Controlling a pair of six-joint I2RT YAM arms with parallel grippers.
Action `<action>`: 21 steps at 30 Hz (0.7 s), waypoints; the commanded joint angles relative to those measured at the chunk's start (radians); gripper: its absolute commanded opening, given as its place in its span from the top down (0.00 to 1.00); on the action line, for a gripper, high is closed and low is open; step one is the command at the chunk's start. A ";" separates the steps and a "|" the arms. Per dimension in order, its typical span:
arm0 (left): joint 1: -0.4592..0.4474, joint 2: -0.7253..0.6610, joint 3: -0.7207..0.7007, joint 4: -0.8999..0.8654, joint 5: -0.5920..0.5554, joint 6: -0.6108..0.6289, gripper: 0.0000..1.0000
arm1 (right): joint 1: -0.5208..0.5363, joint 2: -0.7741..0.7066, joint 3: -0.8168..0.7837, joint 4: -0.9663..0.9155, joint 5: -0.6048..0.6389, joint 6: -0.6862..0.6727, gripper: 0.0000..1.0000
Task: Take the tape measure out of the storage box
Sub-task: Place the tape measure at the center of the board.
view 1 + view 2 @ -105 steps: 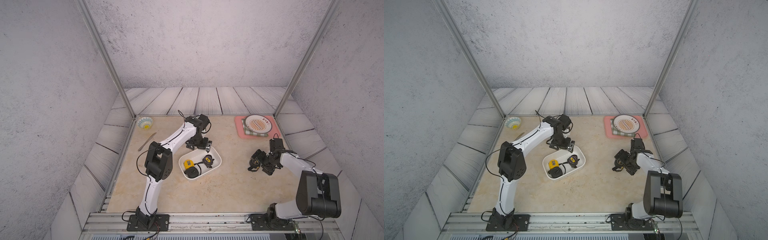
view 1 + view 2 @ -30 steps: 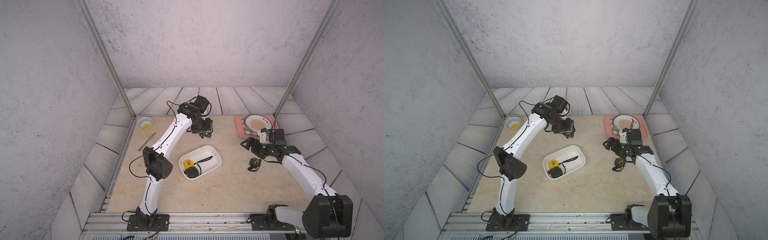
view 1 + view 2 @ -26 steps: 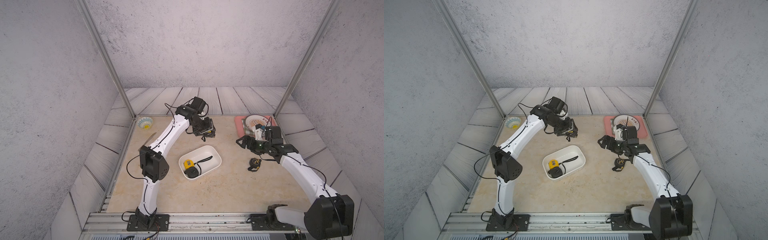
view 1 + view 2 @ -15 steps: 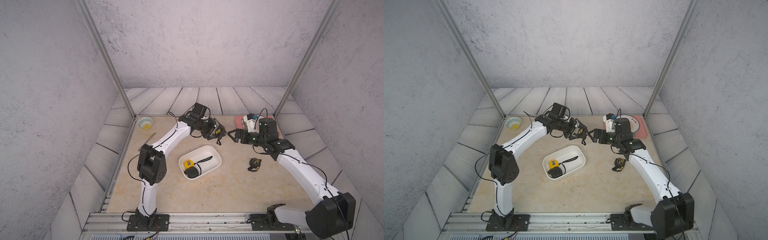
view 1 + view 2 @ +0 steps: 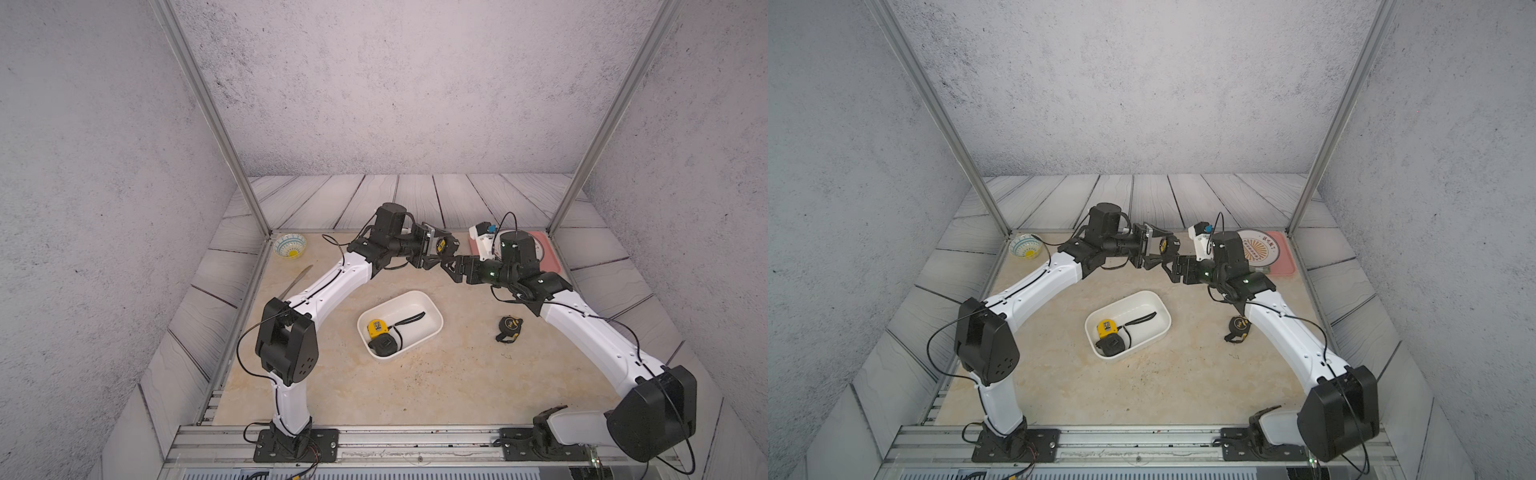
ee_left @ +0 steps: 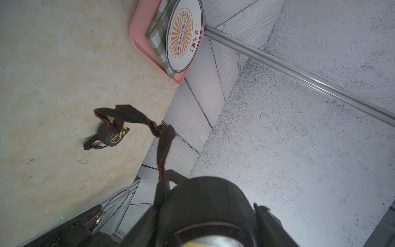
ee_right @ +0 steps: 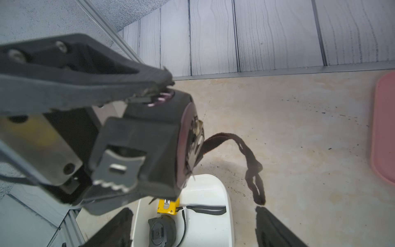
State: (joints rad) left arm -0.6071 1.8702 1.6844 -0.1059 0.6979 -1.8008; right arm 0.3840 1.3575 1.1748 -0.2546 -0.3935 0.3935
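Left tool (image 5: 442, 251) grips tape measure (image 5: 441, 245) midair, right tool (image 5: 451, 270) gapes wide just beside it: centre jaws round the case, off strap (image 7: 235, 139), then close.

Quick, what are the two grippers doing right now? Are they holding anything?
Left gripper: closed on a tape measure, held up in the air.
Right gripper: open, holding nothing.

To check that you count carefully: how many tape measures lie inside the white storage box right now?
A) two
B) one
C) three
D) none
A: in a top view the storage box holds a yellow tape measure and, next to it, a black tape measure, and no other.
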 commanded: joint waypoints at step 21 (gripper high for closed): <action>-0.036 -0.018 -0.074 0.233 0.017 -0.167 1.00 | 0.029 0.101 0.124 0.054 0.081 -0.032 0.51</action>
State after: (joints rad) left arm -0.6361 1.8706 1.6112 0.0509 0.6830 -1.9522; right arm 0.4080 1.4429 1.2686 -0.2184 -0.3264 0.3645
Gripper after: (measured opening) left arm 0.675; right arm 0.509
